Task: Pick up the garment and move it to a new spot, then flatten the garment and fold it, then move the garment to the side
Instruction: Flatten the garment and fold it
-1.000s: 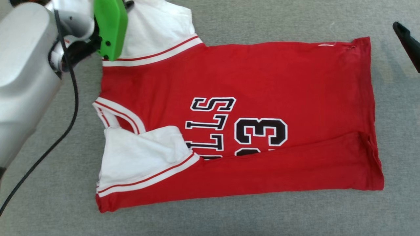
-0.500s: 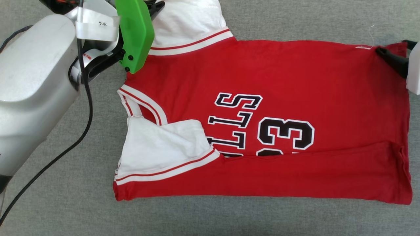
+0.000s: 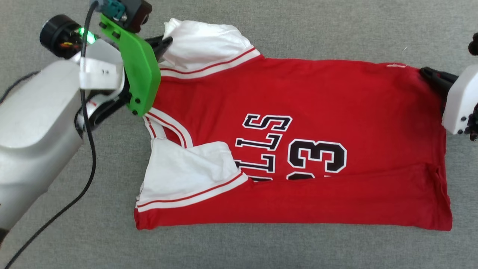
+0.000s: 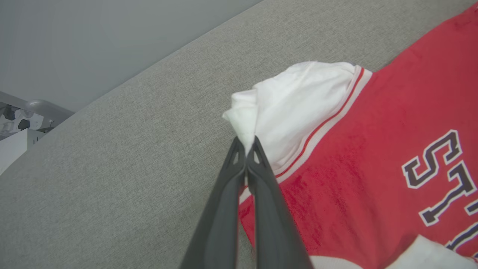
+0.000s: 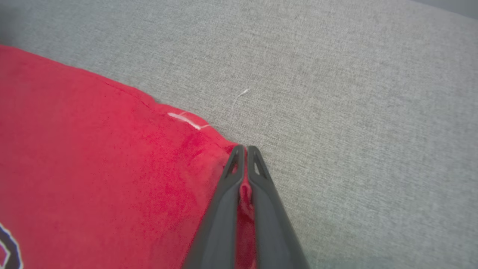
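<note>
Grey woven tabletop (image 3: pixel 283 246), w/ a pale grey wall (image 4: pixel 93 41) beyond its edge, past the left fingers (image 4: pixel 224 209). White gear (image 4: pixel 15 134) off to one side there, prob. equipment, too blurred to tell. Red garment (image 3: pixel 306 93) lies spread flat btwn both sets of fingers, one long side folded over the lettering. The left fingers are closed, pinching the tip of a white sleeve (image 4: pixel 298 101). Closed too: right fingers (image 5: pixel 222 209), on the red hem corner (image 5: pixel 214 149). Loose white thread (image 5: pixel 239 98) lies just beyond their tips.
</note>
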{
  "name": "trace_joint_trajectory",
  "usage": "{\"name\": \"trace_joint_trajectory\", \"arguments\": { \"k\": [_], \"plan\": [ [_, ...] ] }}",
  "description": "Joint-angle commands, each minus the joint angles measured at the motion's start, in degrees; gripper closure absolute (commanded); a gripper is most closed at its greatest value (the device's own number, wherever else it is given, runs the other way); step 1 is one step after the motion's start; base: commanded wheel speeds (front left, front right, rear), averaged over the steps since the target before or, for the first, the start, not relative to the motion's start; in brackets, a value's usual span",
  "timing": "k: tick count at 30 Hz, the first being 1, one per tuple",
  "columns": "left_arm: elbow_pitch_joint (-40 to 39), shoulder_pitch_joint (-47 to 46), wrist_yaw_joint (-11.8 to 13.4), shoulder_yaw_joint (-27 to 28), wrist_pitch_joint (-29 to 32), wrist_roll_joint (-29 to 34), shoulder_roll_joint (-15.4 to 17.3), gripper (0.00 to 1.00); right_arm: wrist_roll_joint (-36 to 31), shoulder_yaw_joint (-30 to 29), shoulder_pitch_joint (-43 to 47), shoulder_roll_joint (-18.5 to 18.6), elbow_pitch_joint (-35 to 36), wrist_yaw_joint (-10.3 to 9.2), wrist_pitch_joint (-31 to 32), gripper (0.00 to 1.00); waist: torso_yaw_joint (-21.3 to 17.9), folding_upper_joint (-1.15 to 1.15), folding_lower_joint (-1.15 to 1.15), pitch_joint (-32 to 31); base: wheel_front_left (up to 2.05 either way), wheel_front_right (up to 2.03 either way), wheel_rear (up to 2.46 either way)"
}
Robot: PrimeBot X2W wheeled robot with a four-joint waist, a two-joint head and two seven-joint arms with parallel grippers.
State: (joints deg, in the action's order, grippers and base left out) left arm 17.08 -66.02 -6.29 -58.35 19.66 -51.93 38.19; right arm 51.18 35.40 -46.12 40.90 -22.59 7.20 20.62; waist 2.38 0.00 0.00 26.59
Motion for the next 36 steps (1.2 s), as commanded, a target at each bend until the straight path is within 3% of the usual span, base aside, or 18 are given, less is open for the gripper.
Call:
{"name": "trace_joint_trajectory", "arguments": {
  "k": [1,10,22,27,36],
  "plan": [
    [-0.81,2.05,0.60,-0.18,-0.75,0.06,0.82,1.00,0.32,0.47,1.47,0.62,0.65,0.29,-1.66,1.00,-0.55,0.00,0.00,-3.95,0.00,0.00,0.00],
    [-9.20,13.71,5.16,-1.86,-3.78,-1.23,6.10,1.00,2.14,2.24,10.24,3.36,4.99,0.29,-9.08,1.00,-0.35,0.00,0.00,-10.43,0.00,0.00,0.00],
    [-17.23,27.68,11.59,-4.95,-6.20,-3.74,10.69,1.00,3.39,1.70,23.41,5.37,9.41,0.29,-13.03,1.00,-0.06,0.00,0.00,-13.76,0.00,0.00,0.00],
    [-17.21,31.70,12.95,-5.93,-7.86,-4.57,10.88,1.00,3.88,0.23,28.26,5.21,10.22,0.29,-13.27,1.00,-0.29,0.00,0.00,-13.18,0.00,0.00,0.00],
    [-12.18,34.81,13.05,-6.82,-11.27,-5.21,7.52,1.00,3.74,-0.52,33.68,3.49,9.77,0.29,-11.59,1.00,-0.27,0.00,0.00,-11.54,0.00,0.00,0.00]
  ]
}}
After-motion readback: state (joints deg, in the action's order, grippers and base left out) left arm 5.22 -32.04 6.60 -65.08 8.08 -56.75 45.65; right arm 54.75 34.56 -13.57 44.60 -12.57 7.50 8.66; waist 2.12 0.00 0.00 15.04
